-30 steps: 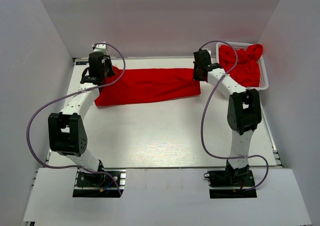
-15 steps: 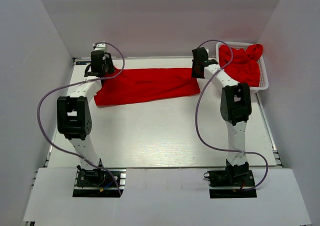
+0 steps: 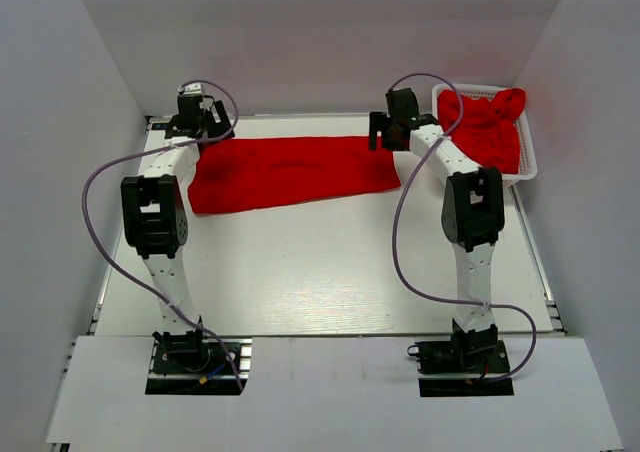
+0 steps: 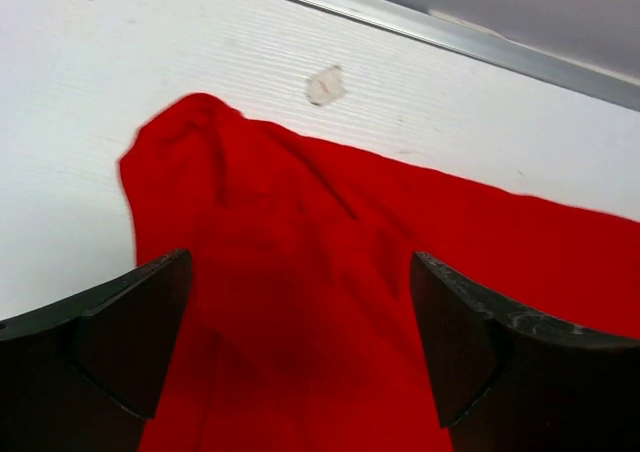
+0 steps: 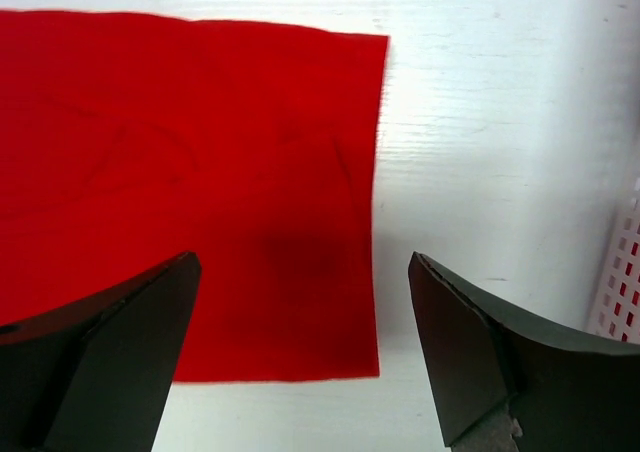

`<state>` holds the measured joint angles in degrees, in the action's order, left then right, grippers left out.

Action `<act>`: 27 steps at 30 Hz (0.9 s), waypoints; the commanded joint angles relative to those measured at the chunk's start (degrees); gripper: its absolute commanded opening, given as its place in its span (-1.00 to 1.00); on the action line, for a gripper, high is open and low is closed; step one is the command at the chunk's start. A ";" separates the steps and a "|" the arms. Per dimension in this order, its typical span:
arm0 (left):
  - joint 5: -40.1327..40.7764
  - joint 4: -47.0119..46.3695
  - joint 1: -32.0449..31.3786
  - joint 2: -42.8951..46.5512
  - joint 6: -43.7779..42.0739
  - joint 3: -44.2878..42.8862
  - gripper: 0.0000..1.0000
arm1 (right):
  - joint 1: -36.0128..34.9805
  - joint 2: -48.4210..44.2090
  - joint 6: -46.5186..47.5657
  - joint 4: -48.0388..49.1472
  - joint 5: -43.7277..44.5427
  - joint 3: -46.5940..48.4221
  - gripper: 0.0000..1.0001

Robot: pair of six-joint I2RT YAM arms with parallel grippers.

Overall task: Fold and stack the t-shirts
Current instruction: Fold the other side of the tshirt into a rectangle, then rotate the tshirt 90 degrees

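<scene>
Left gripper (image 4: 298,262) and right gripper (image 5: 302,262) hung with jaws spread wide over opposite ends of the red t-shirt (image 3: 290,172) stretched along the table's (image 3: 320,272) far side, apparently placed to pinch its corners for folding; another t-shirt (image 3: 485,122) waited in the basket (image 3: 527,172).

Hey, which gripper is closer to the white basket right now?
Right. The right gripper hangs open over the end of the spread t-shirt nearest the basket; the left gripper is over the opposite end, farthest from it.
</scene>
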<state>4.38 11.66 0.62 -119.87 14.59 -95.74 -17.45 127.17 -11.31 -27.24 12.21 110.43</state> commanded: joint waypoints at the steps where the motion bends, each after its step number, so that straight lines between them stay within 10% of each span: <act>1: -7.00 0.82 -0.27 6.14 -0.52 0.38 1.00 | -0.74 -5.62 3.13 1.22 -5.61 -1.01 0.81; 16: -16.17 0.46 -0.97 7.91 4.83 18.14 1.00 | -1.71 8.61 3.50 2.46 -14.84 8.22 0.81; 27: -20.01 7.32 -1.50 -12.73 5.45 -4.06 1.00 | -2.76 -10.23 -4.07 9.75 -19.58 -28.49 0.81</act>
<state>-12.03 15.84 -0.23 -127.24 19.79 -94.11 -19.46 123.20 -11.60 -16.56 -3.92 90.59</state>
